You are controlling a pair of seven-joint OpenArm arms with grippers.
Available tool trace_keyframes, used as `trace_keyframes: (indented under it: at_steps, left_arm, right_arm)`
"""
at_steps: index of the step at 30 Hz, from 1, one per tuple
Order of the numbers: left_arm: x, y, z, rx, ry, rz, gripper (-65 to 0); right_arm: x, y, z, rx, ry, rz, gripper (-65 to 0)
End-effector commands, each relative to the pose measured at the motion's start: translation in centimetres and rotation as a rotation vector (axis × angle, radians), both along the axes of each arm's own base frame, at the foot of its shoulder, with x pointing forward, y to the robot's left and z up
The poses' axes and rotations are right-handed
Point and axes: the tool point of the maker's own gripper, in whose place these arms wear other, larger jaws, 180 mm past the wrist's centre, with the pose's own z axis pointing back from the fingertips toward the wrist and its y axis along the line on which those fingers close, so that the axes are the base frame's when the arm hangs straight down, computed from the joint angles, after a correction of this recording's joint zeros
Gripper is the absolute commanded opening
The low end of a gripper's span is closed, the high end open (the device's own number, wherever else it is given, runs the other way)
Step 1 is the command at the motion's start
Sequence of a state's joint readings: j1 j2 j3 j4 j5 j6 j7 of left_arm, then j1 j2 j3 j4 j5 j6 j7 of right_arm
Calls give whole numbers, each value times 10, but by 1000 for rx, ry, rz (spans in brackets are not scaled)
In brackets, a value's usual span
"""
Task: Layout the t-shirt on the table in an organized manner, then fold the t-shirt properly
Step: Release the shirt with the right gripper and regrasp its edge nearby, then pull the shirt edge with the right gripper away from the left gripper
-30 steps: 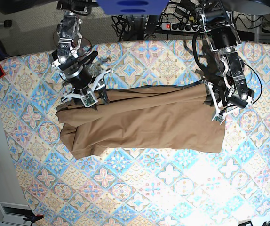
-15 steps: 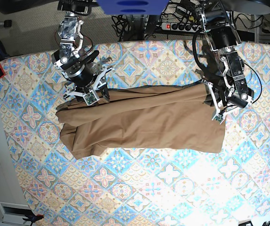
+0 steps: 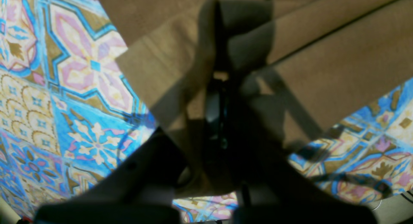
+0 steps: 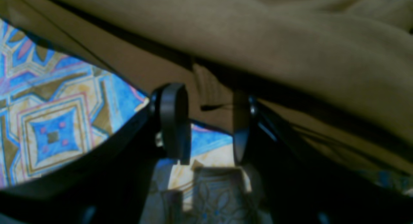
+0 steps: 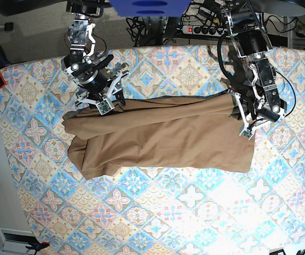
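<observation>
I see the t-shirt (image 5: 163, 138) lying as a long folded band across the middle of the table (image 5: 158, 212). My left gripper (image 5: 242, 118), at the right of the base view, has its jaws pressed together, pinching the shirt's edge. My right gripper (image 5: 110, 103), upper left, has its jaws spread at the shirt's top edge, gripping nothing.

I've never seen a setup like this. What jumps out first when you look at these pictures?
A big tan t-shirt lies folded lengthwise in a long band across the middle of a table covered in bright blue, pink and cream tile patterns. A robot arm stands at each end of it: the left gripper is pinched shut on the shirt's edge, while the right gripper hangs open at the other end.
</observation>
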State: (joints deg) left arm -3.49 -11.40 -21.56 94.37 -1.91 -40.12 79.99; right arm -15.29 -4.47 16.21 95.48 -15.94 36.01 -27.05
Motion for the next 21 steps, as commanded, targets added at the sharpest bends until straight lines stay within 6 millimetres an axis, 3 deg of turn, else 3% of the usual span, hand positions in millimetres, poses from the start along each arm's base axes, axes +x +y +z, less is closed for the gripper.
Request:
trace_keyframes:
  at_steps: [1,4,9,21]
  left_arm:
    - [8,6,10,20,-30,4,-650]
    - [8,6,10,20,-30,4,-650]
    - [8,6,10,20,-30,4,-650]
    - [8,6,10,20,-30,4,-650]
  right_arm:
    - [9,2,14,23,-55,-3,-422]
    - [10,1,16,22,-61,-3,-448]
    - [13,1,24,16,-83,-2,-650]
    - [22,-6,65,-19,-198,-12,-650]
